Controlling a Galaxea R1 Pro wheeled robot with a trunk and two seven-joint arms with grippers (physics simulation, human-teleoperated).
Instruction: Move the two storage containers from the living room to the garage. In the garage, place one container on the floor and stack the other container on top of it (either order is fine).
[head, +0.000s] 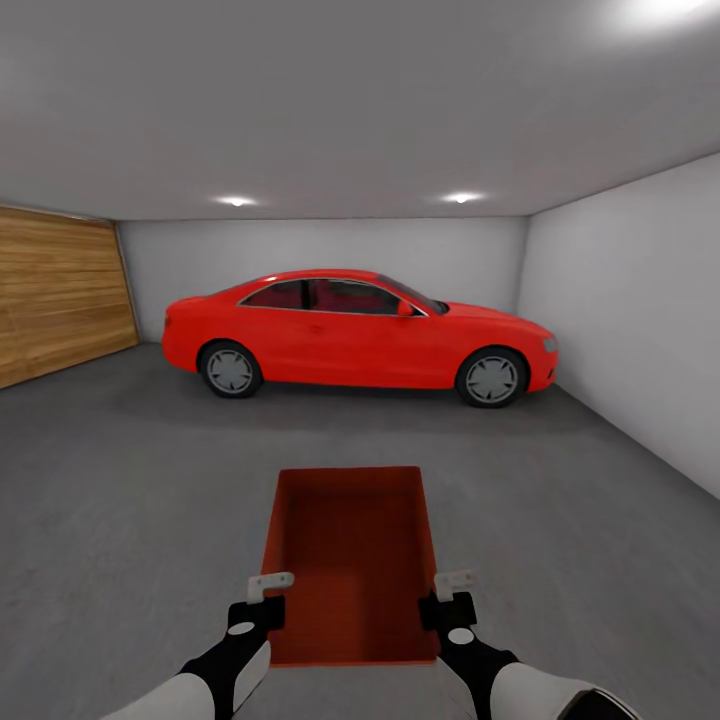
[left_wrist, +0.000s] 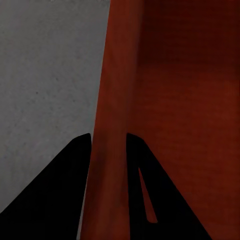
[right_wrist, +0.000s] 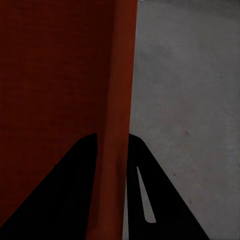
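One orange-red storage container (head: 352, 560), open-topped and with nothing inside, is held low over the garage's grey concrete floor (head: 120, 480) right in front of me. My left gripper (head: 268, 598) is shut on its left side wall near the close end, and the left wrist view has that wall (left_wrist: 107, 90) pinched between the dark fingers (left_wrist: 75, 170). My right gripper (head: 452, 592) is shut on the right side wall (right_wrist: 122, 75) in the same way. I cannot tell whether the container's base touches the floor.
A red car (head: 355, 335) stands side-on across the back of the garage. A wood-plank door (head: 60, 300) closes the left side and a pale wall (head: 640, 310) runs along the right. Open concrete lies between the container and the car.
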